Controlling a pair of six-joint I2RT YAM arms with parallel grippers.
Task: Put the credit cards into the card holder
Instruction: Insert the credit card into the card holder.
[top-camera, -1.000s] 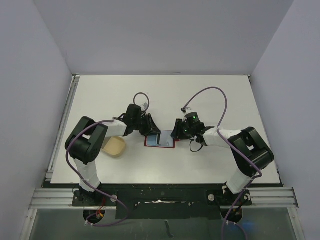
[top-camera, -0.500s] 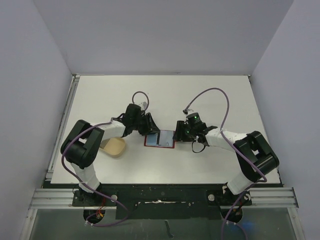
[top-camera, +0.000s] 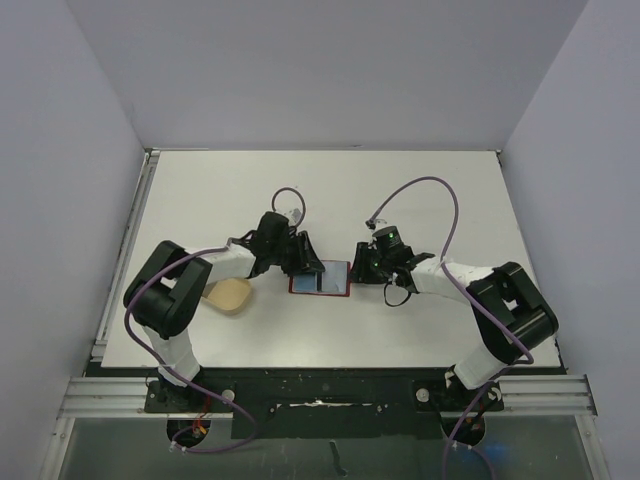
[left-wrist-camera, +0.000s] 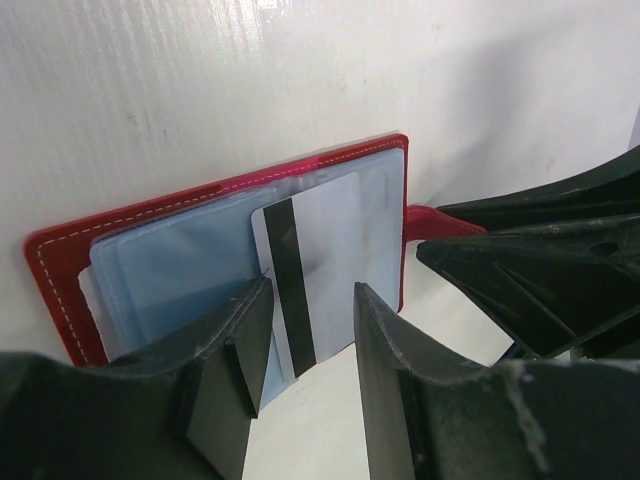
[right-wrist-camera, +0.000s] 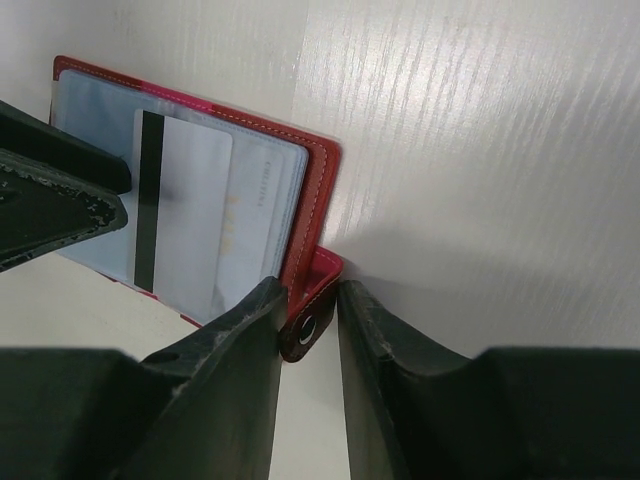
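The red card holder (top-camera: 318, 293) lies open on the white table, its clear sleeves facing up. A pale credit card (left-wrist-camera: 322, 240) with a black stripe sits partly inside a sleeve, its near end sticking out. My left gripper (left-wrist-camera: 312, 288) is open, its fingers standing either side of that end without touching it. My right gripper (right-wrist-camera: 310, 290) is closing on the holder's snap tab (right-wrist-camera: 312, 318) at the right edge. A second pale card (right-wrist-camera: 245, 215) shows through the sleeve beside the striped credit card (right-wrist-camera: 190, 190). From above, the left gripper (top-camera: 303, 264) and right gripper (top-camera: 357, 270) flank the holder.
A tan oval dish (top-camera: 228, 295) rests left of the holder, by the left arm's elbow. Purple cables loop above both wrists. The table's raised edges (top-camera: 150, 200) run along the left, back and right.
My left gripper has opened and shifted slightly right over the holder's left edge. My right gripper opened, then began closing on the snap tab, and it has shifted slightly.
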